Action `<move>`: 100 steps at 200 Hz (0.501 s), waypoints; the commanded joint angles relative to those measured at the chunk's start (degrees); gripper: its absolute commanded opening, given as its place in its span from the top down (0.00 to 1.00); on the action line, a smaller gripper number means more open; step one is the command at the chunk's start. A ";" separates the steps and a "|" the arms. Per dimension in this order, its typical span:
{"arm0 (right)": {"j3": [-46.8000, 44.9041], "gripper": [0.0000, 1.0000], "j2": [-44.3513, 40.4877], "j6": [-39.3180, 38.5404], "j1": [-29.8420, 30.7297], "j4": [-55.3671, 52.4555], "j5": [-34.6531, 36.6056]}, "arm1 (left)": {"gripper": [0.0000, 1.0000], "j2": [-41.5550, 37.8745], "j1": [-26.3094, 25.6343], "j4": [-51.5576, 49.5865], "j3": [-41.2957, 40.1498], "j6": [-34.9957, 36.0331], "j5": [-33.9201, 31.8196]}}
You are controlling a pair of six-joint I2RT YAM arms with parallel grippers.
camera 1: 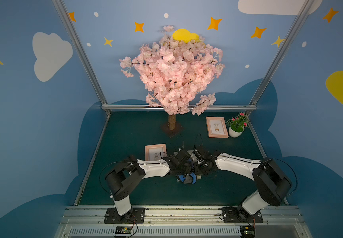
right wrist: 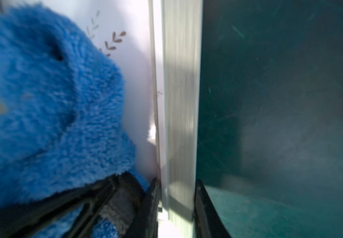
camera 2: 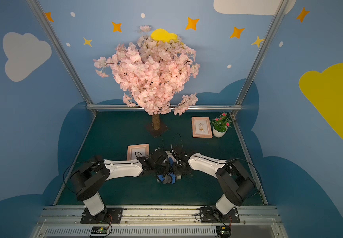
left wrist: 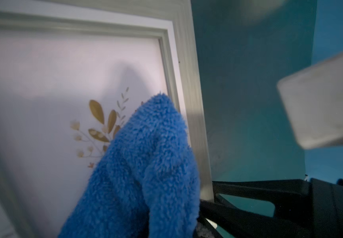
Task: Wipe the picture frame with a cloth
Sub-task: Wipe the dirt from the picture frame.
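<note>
Top views, cloth: the cloth point(camera 1: 189, 178) point(camera 2: 167, 178) is hanging in a blue bunch just under the left claw point(camera 1: 185, 171) and drooping over the near end of the picture frame point(camera 1: 190, 153).
Top views, claws: the left claw and the right claw point(camera 1: 200, 168) are meeting almost tip to tip above that frame on the green table point(camera 1: 125, 185). The wrists are hiding both sets of jaws.
Left wrist, cloth: the cloth point(left wrist: 145, 164) is rising from the claw's mouth and lying across the leaf print. Its tip is reaching the inner edge of the picture frame point(left wrist: 187, 82).
Left wrist, claw: the left claw is pressing together on the cloth, which is covering its tips.
Right wrist, claw: the right claw point(right wrist: 176, 182) is pinching the grey border of the picture frame point(right wrist: 180, 82), with one finger on each side.
Right wrist, cloth: the cloth point(right wrist: 53, 103) is bunching on the glass just beside the inner finger and touching it.
</note>
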 commanded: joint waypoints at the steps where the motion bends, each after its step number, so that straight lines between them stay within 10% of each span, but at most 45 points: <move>1: -1.07 0.80 1.91 2.77 -0.18 -1.55 1.10 | 0.97 -0.94 1.10 -2.12 -2.49 -0.89 1.92; 55: -0.86 0.80 2.48 2.51 -0.14 -1.29 0.83 | 0.97 -11.68 4.04 -8.98 -8.60 1.87 -4.47; 100: -1.14 0.80 2.32 2.76 0.05 -1.04 0.77 | 0.97 -4.18 5.43 -6.26 -0.91 4.84 -2.11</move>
